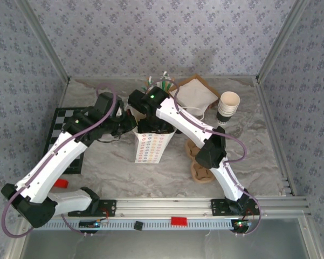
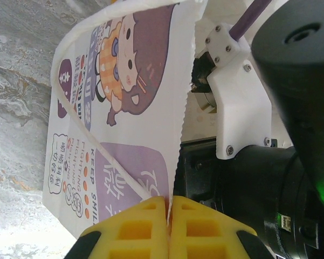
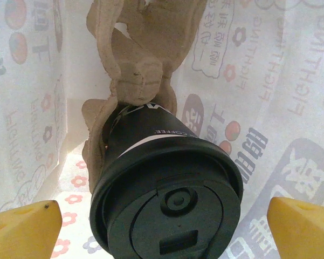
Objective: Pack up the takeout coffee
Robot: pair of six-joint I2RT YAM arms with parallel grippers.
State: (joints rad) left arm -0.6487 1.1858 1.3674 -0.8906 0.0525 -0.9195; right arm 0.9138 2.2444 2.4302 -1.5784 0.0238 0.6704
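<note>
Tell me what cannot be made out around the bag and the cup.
Right wrist view: the base of the coffee cup, hidden in the cardboard carrier; its lid is cut by the lower edge.
Top view: the cup and the inside of the paper bag, hidden by the right arm.
Left wrist view: most of the left tool, cut by the lower edge.

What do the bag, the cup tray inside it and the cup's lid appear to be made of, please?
Bag: thin white printed paper, seemingly; serrated edge, light shines through. Cup tray: moulded pulp, matte brown, rough fibrous surface. Lid: probably black plastic; smooth moulded ridges, slight sheen.
</note>
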